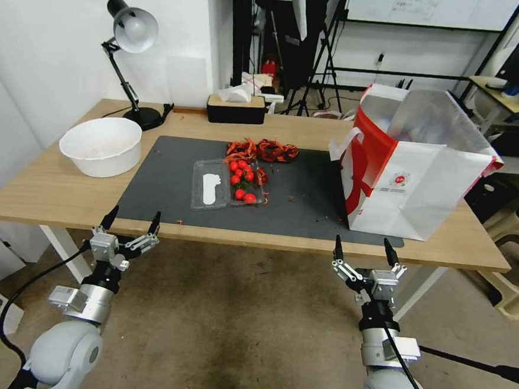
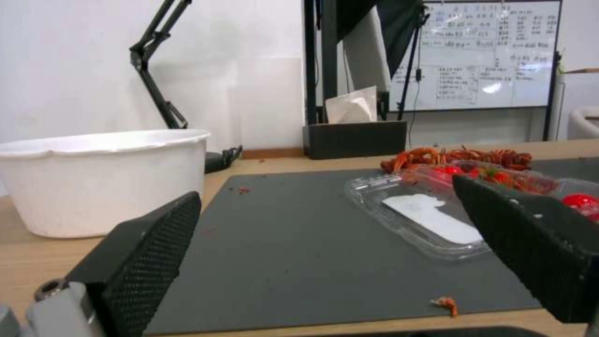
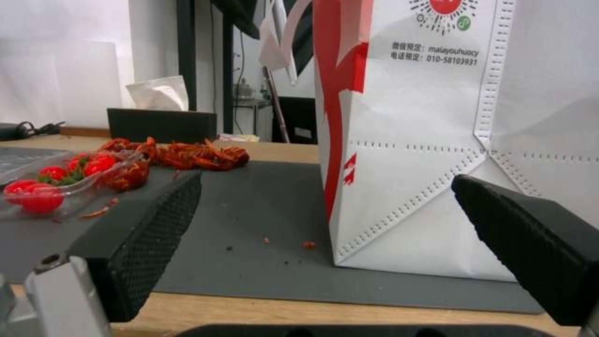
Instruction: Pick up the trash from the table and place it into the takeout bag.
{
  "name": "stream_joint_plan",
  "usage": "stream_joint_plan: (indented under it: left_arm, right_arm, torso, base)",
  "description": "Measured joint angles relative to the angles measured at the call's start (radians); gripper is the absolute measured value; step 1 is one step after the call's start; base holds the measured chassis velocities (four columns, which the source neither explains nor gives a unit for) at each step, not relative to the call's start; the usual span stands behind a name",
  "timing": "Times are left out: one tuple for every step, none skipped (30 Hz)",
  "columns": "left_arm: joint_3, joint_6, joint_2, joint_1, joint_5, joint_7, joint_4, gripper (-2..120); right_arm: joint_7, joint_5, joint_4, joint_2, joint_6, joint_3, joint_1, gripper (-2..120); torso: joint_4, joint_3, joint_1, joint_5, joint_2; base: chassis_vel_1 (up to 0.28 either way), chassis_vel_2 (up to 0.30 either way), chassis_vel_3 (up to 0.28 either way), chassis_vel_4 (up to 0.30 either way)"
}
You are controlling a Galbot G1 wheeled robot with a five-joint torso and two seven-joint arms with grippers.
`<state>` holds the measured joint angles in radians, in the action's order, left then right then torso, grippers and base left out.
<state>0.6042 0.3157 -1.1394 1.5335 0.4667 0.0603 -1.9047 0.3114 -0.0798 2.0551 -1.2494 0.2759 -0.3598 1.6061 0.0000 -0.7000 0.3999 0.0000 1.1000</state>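
Meanwhile, left end effector (image 1: 132, 221) and right end effector (image 1: 366, 249) hover off worktop (image 1: 46, 194) near edge, fingers apart, empty. Clear tray (image 1: 227, 184) mid-mat, long axis along near edge, lies ahead, nearer left; takeout bag (image 1: 412, 169) upright, right edge.

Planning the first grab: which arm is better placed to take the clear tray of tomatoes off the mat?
Probably the left. The left gripper hangs open off the table's front edge, nearer the clear tray; the right gripper, also open, sits before the takeout bag.
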Motion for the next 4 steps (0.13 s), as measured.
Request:
stream_joint_plan:
  left_arm:
    - [0.000,0.000,0.000,0.000,-0.001,0.000,0.000,100]
    - [0.000,0.000,0.000,0.000,-0.001,0.000,0.000,100]
    - [0.000,0.001,0.000,0.000,-0.001,0.000,0.000,100]
    - [0.000,0.001,0.000,0.000,-0.001,0.000,0.000,100]
  right_arm:
    - [0.000,0.000,0.000,0.000,0.000,0.000,0.000,100]
    - [0.000,0.000,0.000,0.000,0.000,0.000,0.000,100]
    - [0.000,0.000,0.000,0.000,0.000,0.000,0.000,100]
    - [-0.001,0.001,0.000,0.000,0.000,0.000,0.000,100]
  torso:
    - [0.0000,0.000,0.000,-0.0001,0.000]
    - [0.0000,0.000,0.000,-0.0001,0.000]
    - [-0.0001,0.000,0.000,-0.0001,0.000]
    - [0.0000,0.000,0.000,-0.0001,0.000]
  base:
    - [0.000,0.000,0.000,0.000]
    - [0.000,0.000,0.000,0.000]
    - [0.000,0.000,0.000,0.000]
    - [0.000,0.000,0.000,0.000]
